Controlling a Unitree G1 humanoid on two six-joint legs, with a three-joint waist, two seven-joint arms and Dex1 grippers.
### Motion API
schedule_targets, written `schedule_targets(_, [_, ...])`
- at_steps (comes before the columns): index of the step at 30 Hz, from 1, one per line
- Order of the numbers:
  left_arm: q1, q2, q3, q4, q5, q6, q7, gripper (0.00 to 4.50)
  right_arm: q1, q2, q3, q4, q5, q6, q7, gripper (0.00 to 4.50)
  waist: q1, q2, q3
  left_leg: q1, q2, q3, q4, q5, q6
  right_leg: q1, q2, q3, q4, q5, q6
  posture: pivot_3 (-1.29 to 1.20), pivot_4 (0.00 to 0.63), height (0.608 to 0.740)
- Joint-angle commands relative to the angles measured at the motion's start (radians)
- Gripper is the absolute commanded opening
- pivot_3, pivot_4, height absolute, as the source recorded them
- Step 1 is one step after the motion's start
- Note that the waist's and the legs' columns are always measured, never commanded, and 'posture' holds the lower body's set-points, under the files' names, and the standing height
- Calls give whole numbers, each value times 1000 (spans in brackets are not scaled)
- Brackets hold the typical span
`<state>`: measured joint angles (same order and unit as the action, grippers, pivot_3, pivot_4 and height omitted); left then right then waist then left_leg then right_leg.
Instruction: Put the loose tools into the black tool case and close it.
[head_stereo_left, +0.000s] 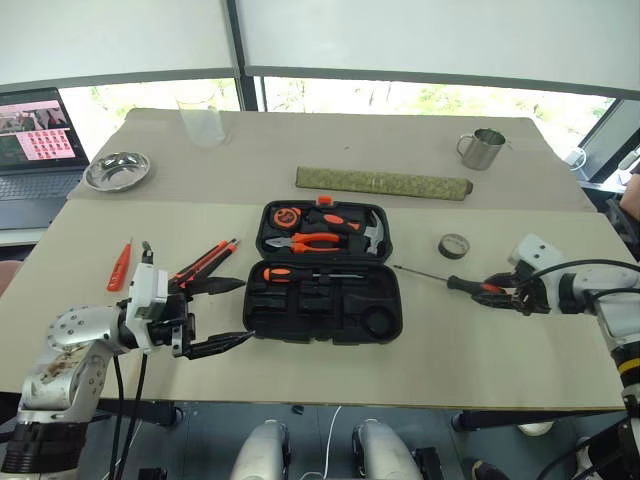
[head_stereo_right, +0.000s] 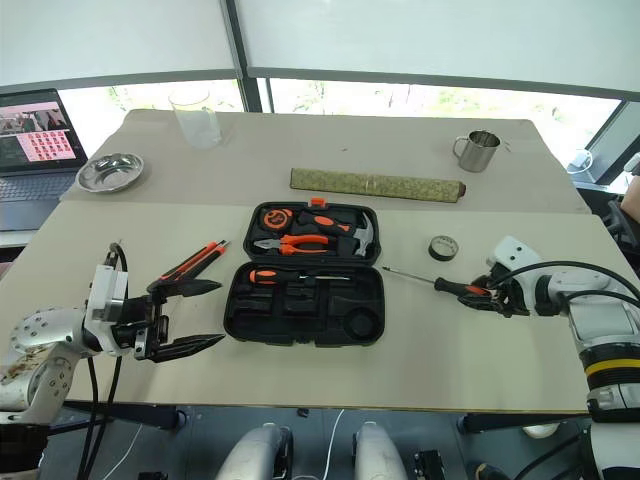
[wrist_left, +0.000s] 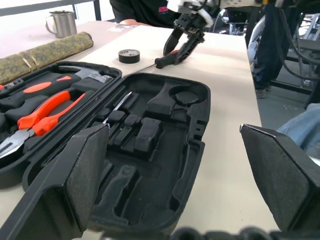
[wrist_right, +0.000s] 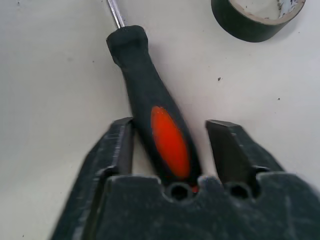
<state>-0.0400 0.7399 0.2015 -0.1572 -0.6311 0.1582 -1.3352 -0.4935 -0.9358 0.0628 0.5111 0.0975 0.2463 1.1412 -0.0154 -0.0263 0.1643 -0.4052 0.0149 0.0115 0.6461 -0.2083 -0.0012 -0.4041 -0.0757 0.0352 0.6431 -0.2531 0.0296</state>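
- While the black tool case (head_stereo_left: 325, 290) lies open at the middle of the bench (head_stereo_left: 480, 350), most of the loose tools are not yet inside it.
- At the far left, the small orange tester screwdriver (head_stereo_left: 119, 265) lies on the bench, untouched.
- Just right of it, the left gripper (head_stereo_left: 232, 314) hovers beside the case with its fingers spread wide, holding nothing.
- Behind that gripper lies the black-orange utility knife (head_stereo_left: 205, 260), loose on the bench.
- One black-and-orange screwdriver (head_stereo_left: 300, 273) already sits in a recess of the case's near half; the round recess (head_stereo_left: 378, 322) is empty.
- Right of the case, the tape roll (head_stereo_left: 454, 245) waits on the bench.
- Farthest right, the right gripper (wrist_right: 172, 145) straddles the handle of the second screwdriver (wrist_right: 152, 117), fingers half closed with a gap on one side, so the grasp looks unfinished.
- Four tools and the lid remain.
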Motion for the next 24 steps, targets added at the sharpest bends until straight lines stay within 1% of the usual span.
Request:
schedule_targets(1, [6, 4, 25, -33, -21, -6, -1, 4500, 24, -41, -50, -6, 26, -69, 56, 1071, 1, 0, 0, 0, 0, 0, 0, 0, 0, 0, 0, 0, 0, 0, 0, 0, 150, 740])
schedule_targets(4, [5, -10, 32, -38, -37, 3, 17, 4500, 64, -82, -99, -26, 45, -128, 82, 1017, 9, 0, 0, 0, 0, 0, 0, 0, 0, 0, -1, 0, 0, 0, 0, 0, 150, 740])
schedule_targets(7, [3, -18, 41, -58, -65, 31, 42, 4500, 114, -125, -145, -126, 106, -177, 178, 1017, 3, 0, 0, 0, 0, 1, 0, 0, 0, 0, -1, 0, 0, 0, 0, 0, 150, 740])
schedule_targets(10, [15, -14, 56, -53, -58, 22, 45, 4500, 121, -150, -155, -363, 231, -53, 280, 1017, -8, 1, 0, 1, 1, 1, 0, 0, 0, -1, 0, 2, 2, 0, 0, 0, 150, 740])
schedule_targets(12, [20, -13, 62, -43, -53, 19, 47, 4500, 97, -147, -131, -464, 269, 18, 294, 1017, -21, 1, 0, 2, 2, -2, -1, 0, 0, 0, 3, 4, 2, 0, 0, 0, 150, 740])
schedule_targets(13, [24, -13, 65, -39, -51, 16, 48, 4500, 64, -135, -100, -513, 272, 61, 285, 1017, -24, 1, 0, 3, 2, -4, -1, 0, 0, 0, 4, 4, 2, 0, 0, 0, 150, 740])
schedule_targets(15, [32, -11, 68, -28, -43, 11, 46, 4500, -60, -57, 0, -595, 260, 206, 224, 1017, -32, 1, 0, 3, 2, -5, -1, 0, 0, -1, 4, 4, 3, 0, 0, 0, 150, 740])
schedule_targets(16, [39, -10, 69, -21, -36, 4, 42, 4500, -133, 2, 71, -611, 219, 242, 200, 1017, -34, 1, 1, 5, 3, -4, -1, 0, 0, -1, 5, 6, 3, 0, 0, 0, 150, 740])
schedule_targets(17, [44, -10, 68, -17, -30, -1, 40, 4500, -182, 45, 121, -614, 186, 265, 182, 1017, -39, 0, 1, 5, 3, -5, -1, 0, 0, -1, 6, 6, 3, 0, 0, 0, 150, 740])
schedule_targets(19, [56, -10, 70, -6, -17, -14, 36, 4500, -266, 119, 231, -605, 118, 322, 164, 1017, -30, 0, 1, 5, 4, -5, -1, 0, 0, -1, 8, 6, 4, 0, 0, 0, 150, 740])
schedule_targets(22, [75, -11, 75, 3, -3, -30, 33, 4500, -322, 185, 326, -579, 52, 362, 132, 1017, -11, 0, 1, 2, 3, -6, 0, 0, 0, -3, 7, 3, 4, 2, -3, 0, 150, 740])
schedule_targets(24, [92, -13, 82, -1, -1, -38, 38, 4500, -337, 217, 373, -564, 11, 392, 100, 1017, 2, 0, 1, -4, 2, -5, 0, 0, 0, -11, 2, 3, 5, 2, -3, 0, 150, 740])
